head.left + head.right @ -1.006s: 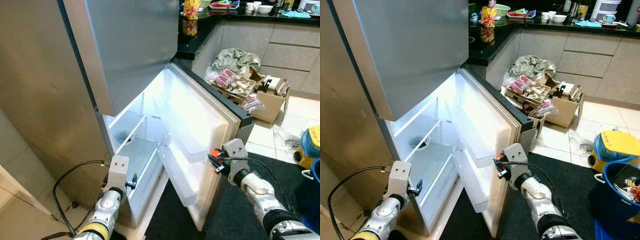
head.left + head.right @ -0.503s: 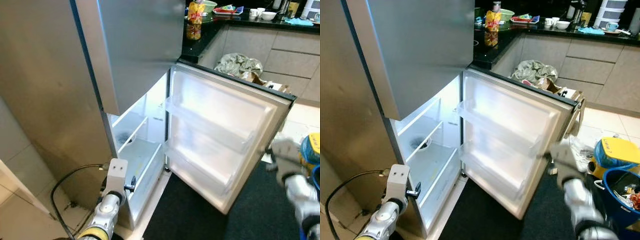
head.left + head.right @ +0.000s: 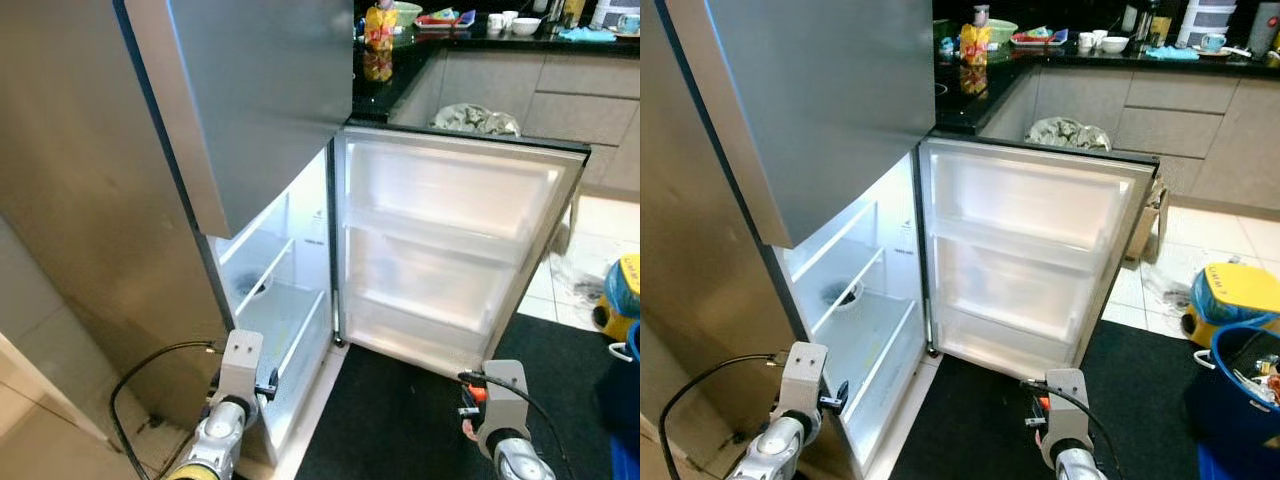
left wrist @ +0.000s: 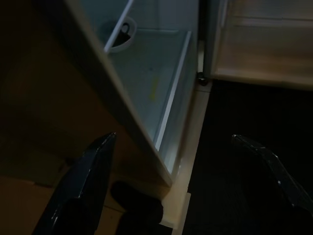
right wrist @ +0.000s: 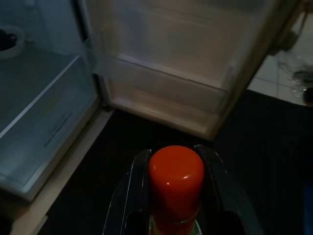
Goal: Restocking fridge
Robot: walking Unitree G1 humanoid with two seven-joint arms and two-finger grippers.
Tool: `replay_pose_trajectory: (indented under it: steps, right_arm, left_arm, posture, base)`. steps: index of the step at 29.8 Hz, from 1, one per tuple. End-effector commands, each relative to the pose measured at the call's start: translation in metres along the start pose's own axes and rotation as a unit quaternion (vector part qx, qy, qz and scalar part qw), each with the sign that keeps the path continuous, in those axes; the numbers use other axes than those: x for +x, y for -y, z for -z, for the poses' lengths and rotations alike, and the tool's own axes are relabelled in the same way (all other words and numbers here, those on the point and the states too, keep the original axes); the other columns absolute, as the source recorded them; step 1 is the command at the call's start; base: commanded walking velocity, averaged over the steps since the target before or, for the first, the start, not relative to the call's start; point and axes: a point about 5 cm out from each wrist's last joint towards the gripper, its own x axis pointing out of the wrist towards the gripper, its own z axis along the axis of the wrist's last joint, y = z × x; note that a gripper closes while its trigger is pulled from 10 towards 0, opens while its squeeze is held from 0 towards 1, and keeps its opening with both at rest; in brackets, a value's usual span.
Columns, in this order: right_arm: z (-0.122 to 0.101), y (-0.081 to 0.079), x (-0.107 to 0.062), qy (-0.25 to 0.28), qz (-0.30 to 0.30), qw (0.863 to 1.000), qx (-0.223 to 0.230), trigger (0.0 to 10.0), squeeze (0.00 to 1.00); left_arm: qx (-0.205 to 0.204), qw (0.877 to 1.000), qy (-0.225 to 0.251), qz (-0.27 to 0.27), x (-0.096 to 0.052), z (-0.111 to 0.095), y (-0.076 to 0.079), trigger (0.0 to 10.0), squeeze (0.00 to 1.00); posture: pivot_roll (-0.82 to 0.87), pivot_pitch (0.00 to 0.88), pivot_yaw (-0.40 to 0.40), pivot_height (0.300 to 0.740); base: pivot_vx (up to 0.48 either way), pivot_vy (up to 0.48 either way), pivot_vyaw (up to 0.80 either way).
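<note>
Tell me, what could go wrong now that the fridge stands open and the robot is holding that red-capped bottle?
The right gripper pinches the red-capped bottle only near its cap, so it might slip on the way to a shelf. The fridge door is swung wide, and the right arm could bump its shelves while reaching in. The black cable looping beside the left gripper might snag.

Left arm low at robot's left, wrist raised, left gripper (image 4: 183, 181) fingers spread wide apart, nothing between them. Right arm low at robot's right, wrist upright, right gripper (image 5: 175, 182) fingers clamped either side of orange-capped bottle (image 5: 176, 181).
</note>
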Motion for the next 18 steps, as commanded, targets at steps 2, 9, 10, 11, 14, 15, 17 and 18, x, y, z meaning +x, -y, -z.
replay_pose_trajectory:
  steps: [2, 9, 10, 11, 14, 15, 17, 18]
  right_arm:
    - [0.002, -0.003, -0.002, 0.005, 0.001, 1.000, 0.010, 10.0, 0.00]
    - [0.015, 0.001, -0.008, -0.011, -0.005, 1.000, 0.002, 10.0, 0.00]
    - [0.015, 0.001, -0.008, -0.011, -0.005, 1.000, 0.002, 10.0, 0.00]
    - [0.016, 0.002, -0.009, -0.011, -0.005, 1.000, 0.002, 10.0, 0.00]
    - [0.017, 0.003, -0.009, -0.012, -0.002, 1.000, 0.003, 10.0, 0.00]
    - [0.017, 0.003, -0.009, -0.012, -0.001, 1.000, 0.002, 10.0, 0.00]
    - [0.017, 0.003, -0.009, -0.012, -0.001, 1.000, 0.002, 10.0, 0.00]
    - [0.017, 0.003, -0.010, -0.013, 0.000, 1.000, 0.004, 10.0, 0.00]
  left_arm:
    - [0.006, 1.000, -0.011, 0.015, -0.002, 0.006, 0.009, 10.0, 0.00]
    - [-0.001, 0.999, -0.008, 0.040, -0.002, 0.006, 0.019, 10.0, 0.00]
    - [-0.001, 0.999, -0.008, 0.040, -0.002, 0.006, 0.019, 10.0, 0.00]
    - [0.001, 0.999, -0.009, 0.038, -0.002, 0.007, 0.019, 10.0, 0.00]
    - [0.007, 0.999, -0.018, 0.039, -0.002, 0.009, 0.018, 10.0, 0.00]
    - [0.008, 0.999, -0.018, 0.042, -0.002, 0.009, 0.018, 10.0, 0.00]
    - [0.008, 0.999, -0.017, 0.045, -0.002, 0.009, 0.018, 10.0, 0.00]
    - [0.001, 0.999, -0.014, 0.046, -0.002, 0.008, 0.019, 10.0, 0.00]
  posture:
    - [-0.07, 0.001, 0.023, 0.740]
    - [-0.08, 0.014, 0.019, 0.740]
    - [-0.08, 0.014, 0.019, 0.740]
    - [-0.08, 0.014, 0.019, 0.740]
    - [-0.08, 0.017, 0.022, 0.740]
    - [-0.08, 0.017, 0.022, 0.740]
    - [-0.08, 0.017, 0.022, 0.740]
    - [-0.08, 0.020, 0.025, 0.740]
  base:
    - [0.000, 0.000, 0.00]
    - [0.000, 0.000, 0.00]
    - [0.000, 0.000, 0.00]
    - [0.000, 0.000, 0.00]
    - [0.000, 0.000, 0.00]
    - [0.000, 0.000, 0.00]
    - [0.000, 0.000, 0.00]
    - [0.000, 0.000, 0.00]
